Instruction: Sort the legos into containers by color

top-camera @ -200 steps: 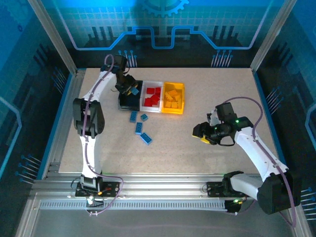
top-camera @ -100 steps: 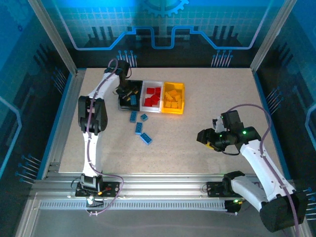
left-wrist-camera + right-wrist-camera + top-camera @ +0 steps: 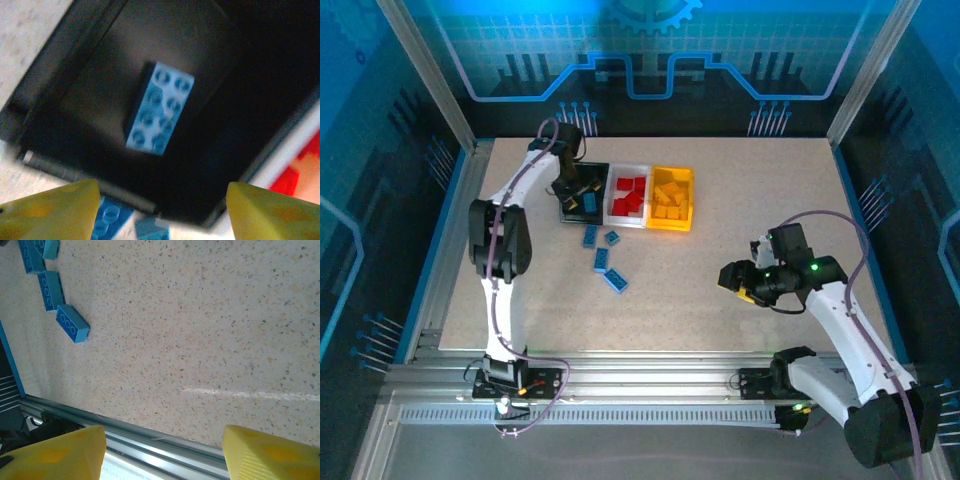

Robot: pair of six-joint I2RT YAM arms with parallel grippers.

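Contents | black bin (image 3: 95, 95) blue brick (image 3: 160, 115) | white bin (image 3: 629, 167) reds (image 3: 628, 196) | yellow bin (image 3: 672, 226) yellows (image 3: 670, 198) | left gripper (image 3: 160, 205), right gripper (image 3: 164, 450): jaws spread

My left arm reaches to the upper left of the top view, left gripper (image 3: 577, 197) with jaws apart; my right gripper (image 3: 732, 277), right of centre, gapes too.

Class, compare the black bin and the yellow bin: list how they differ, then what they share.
The black bin sits at the left end of the row, the yellow bin at the right end. The black bin holds a blue brick; the yellow bin holds yellow bricks. The left hand hangs open over the black bin; no hand is over the yellow bin. Both are open-topped rectangles beside the white bin.
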